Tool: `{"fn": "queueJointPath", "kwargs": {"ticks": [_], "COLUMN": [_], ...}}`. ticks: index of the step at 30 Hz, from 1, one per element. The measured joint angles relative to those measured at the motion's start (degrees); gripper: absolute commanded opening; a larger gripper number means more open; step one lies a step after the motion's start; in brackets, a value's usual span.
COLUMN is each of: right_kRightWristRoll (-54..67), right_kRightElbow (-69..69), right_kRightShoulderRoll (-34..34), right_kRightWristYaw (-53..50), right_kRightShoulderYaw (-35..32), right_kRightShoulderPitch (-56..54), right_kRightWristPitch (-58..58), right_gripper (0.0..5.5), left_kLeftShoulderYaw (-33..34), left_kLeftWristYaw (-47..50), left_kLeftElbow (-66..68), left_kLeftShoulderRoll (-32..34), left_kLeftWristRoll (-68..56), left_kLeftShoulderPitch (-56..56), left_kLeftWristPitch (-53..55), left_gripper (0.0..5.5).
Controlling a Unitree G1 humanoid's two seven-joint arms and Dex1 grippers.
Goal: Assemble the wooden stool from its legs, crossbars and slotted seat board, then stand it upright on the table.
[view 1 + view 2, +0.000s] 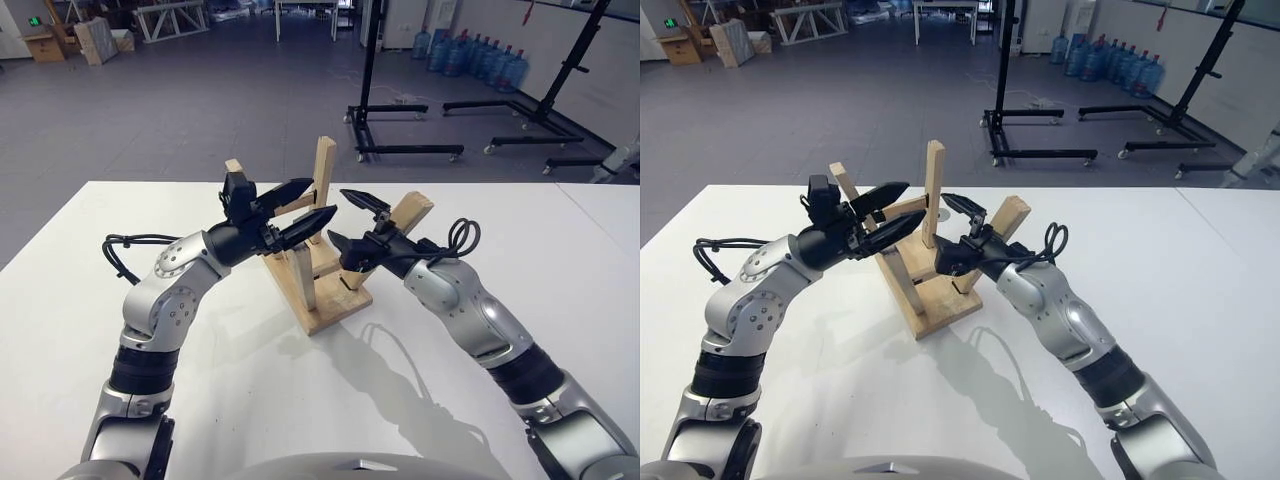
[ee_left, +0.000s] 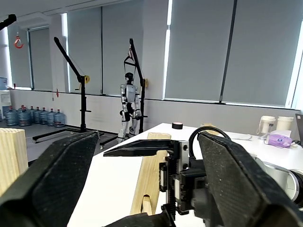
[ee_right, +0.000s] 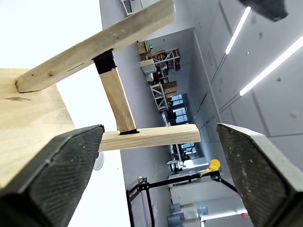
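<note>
Head view: stool (image 1: pixel 326 160) upside down on surface (image 1: pixel 250 400), seat board (image 1: pixel 335 305) down. Left gripper (image 1: pixel 322 197) and right gripper (image 1: pixel 336 213) close beside it, jaws apart. Left wrist view: leg (image 2: pixel 149 175) seen between jaws. Right wrist view: crossbar (image 3: pixel 147 136) seen between jaws.

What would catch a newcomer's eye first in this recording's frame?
The wooden stool sits in the middle of the white table, seat board down and legs sticking up. Both grippers hang open right at its legs, the left gripper coming in from the left and the right gripper from the right, their tips close together.
</note>
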Motion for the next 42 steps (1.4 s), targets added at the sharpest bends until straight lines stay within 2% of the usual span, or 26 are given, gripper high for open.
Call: {"fn": "queueJointPath", "kwargs": {"ticks": [6, 9, 11, 15, 19, 23, 27, 33, 37, 42], "right_kRightWristRoll": [3.8, 7.2, 14.3, 28.7, 40.3, 59.4, 61.7, 61.8, 63.3, 64.3], "right_kRightElbow": [1.3, 4.1, 4.1, 0.0, -3.3, 2.4, 11.8, 16.3, 13.7, 9.6], "right_kRightShoulderRoll": [2.2, 1.3, 1.4, 1.5, 1.2, 2.5, 4.0, 6.4, 9.5, 10.4], "right_kRightWristYaw": [0.9, -1.3, -1.1, 0.6, 1.2, 2.2, -1.0, 3.7, 9.4, 11.3], "right_kRightShoulderYaw": [-1.5, -2.6, -3.9, -14.6, -24.3, -34.8, -41.2, -40.9, -36.8, -35.9], "right_kRightShoulderPitch": [0.1, 1.4, 5.3, 3.2, -4.8, -5.5, -5.1, -3.3, -0.5, 1.5], "right_kRightWristPitch": [1.2, -10.5, -19.8, -22.7, -17.4, -3.3, 0.8, 2.8, 5.3, 7.4], "right_gripper": [4.40, 4.40, 4.40, 4.40, 4.40, 4.40, 4.40, 4.40, 4.40, 4.40], "left_kLeftShoulderYaw": [0.2, 0.3, 0.4, 0.3, 0.3, 0.3, 0.3, 0.2, 0.2, 1.2], "left_kLeftWristYaw": [0.2, 0.1, 0.0, -0.3, -0.5, -0.8, -1.2, -1.9, -1.9, -2.3], "left_kLeftElbow": [-0.1, -0.2, -0.1, -0.1, 0.0, 0.0, 0.0, 0.1, 0.2, 0.8], "left_kLeftShoulderRoll": [-0.3, -0.4, -0.8, -0.9, -0.8, -0.8, -0.8, -0.7, -0.6, -0.2], "left_kLeftWristRoll": [0.1, 0.1, 0.1, 0.2, 0.2, 0.2, 0.2, 0.3, 0.3, 0.5], "left_kLeftShoulderPitch": [0.1, 0.3, 0.1, -0.2, -0.2, -0.2, -0.2, -0.6, -0.7, -0.7], "left_kLeftWristPitch": [0.1, -0.1, -0.4, -0.7, -0.7, -0.7, -0.7, -0.5, -0.4, -0.4], "left_gripper": [3.82, 3.82, 3.82, 3.82, 3.82, 3.82, 3.82, 3.82, 3.82, 3.82]}}
